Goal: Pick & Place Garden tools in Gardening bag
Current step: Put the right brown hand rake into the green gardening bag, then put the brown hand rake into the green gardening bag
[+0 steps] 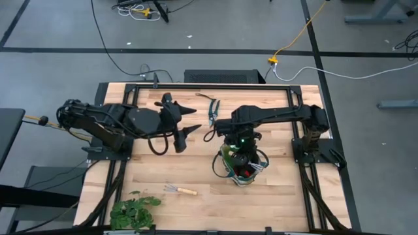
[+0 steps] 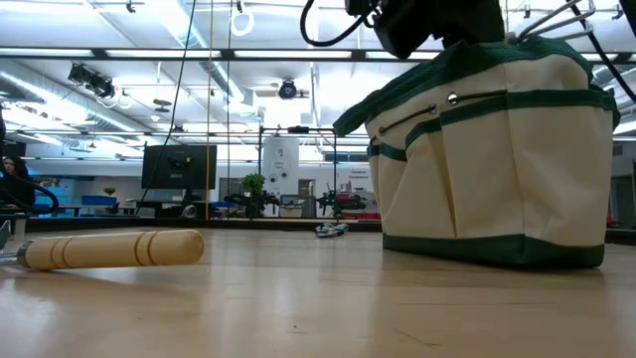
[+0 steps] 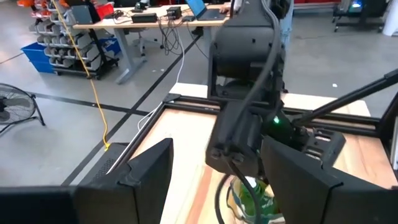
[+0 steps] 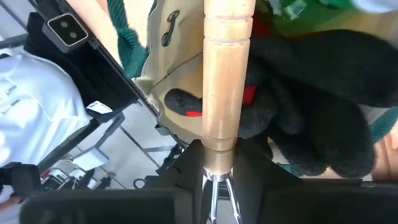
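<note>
Nearly closed, the jaws of the right gripper (image 4: 219,180) stand around the metal neck of a wooden-handled hand rake (image 4: 227,74), just below the end of its wooden handle. The grip looks light now, perhaps beginning to loosen, but I cannot tell if the rake is already free. The rake points down into the gardening bag (image 1: 240,164), and its handle lies against the black gloves (image 4: 292,118) already inside. The spray bottle (image 1: 228,155) also seems to be inside the bag, at its rim.

To do this step well, I think the gripper should open only when the rake rests on the things inside the bag, and then rise straight up, so the fingers do not catch the loop handles or the gloves.

Left of the bag, the left gripper (image 1: 184,125) waits above the table with its jaws wide open and empty. The pruning shears (image 1: 212,111) lie behind the bag, the second hand rake (image 1: 179,190) in front of it toward the leafy plant (image 1: 133,210).
</note>
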`<action>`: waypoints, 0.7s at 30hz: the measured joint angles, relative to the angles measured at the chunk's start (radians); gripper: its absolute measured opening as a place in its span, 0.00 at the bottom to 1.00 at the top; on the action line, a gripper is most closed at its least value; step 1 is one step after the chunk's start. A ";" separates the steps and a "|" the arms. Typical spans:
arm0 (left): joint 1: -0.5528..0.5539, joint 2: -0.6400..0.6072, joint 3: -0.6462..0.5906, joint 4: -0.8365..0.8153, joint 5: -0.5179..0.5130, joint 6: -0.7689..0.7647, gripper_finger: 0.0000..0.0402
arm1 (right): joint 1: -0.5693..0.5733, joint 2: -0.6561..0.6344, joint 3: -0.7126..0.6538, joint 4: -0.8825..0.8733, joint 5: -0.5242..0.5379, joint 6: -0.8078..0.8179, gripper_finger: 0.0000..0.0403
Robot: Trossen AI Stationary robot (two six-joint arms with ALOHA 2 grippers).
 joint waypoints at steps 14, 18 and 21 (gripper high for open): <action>-0.004 0.000 0.000 -0.018 0.001 -0.004 0.62 | -0.010 0.000 0.000 0.103 0.005 0.014 0.32; -0.004 0.000 0.000 -0.018 0.001 -0.002 0.62 | -0.010 0.000 0.000 0.067 0.041 0.017 0.36; -0.004 0.000 0.000 -0.018 0.001 -0.002 0.62 | -0.013 0.000 0.000 0.048 0.084 0.003 0.36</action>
